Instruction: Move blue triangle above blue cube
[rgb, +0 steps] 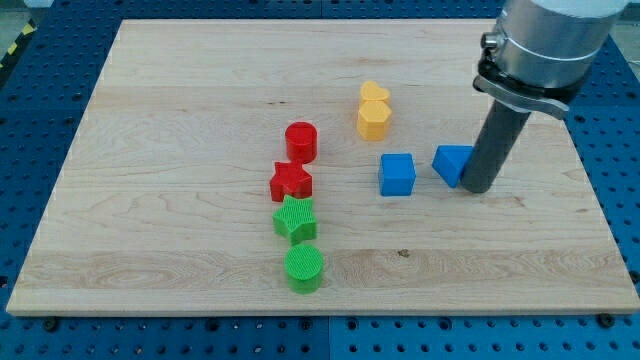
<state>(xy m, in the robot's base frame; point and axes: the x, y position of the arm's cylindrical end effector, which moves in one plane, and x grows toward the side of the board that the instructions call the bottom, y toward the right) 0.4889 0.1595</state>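
Camera view, reading from the view's bottom upward and placing everything against the blue cube (397, 174): lowest, toward the view's left and bottom of the cube, stands the green cylinder (304, 268), with the green star (295, 219) just above it and the red star (291, 182) touching that one's top edge. The red star sits roughly level with the cube, well to its left. The blue triangle (453, 164) lies just beside the cube on the view's right, a narrow strip of surface (160, 150) between them; its right edge is hidden behind my rod. My tip (477, 188) rests against that hidden side, so the exact contact is hard to make out. No tool with jaws is fitted, only the rod. Higher, up and left of the cube, is the red cylinder (301, 141). Above the cube stands the yellow hexagon (373, 120), touching the yellow heart (374, 94) beyond it. The arm's upper housing is cut off by the view's top.
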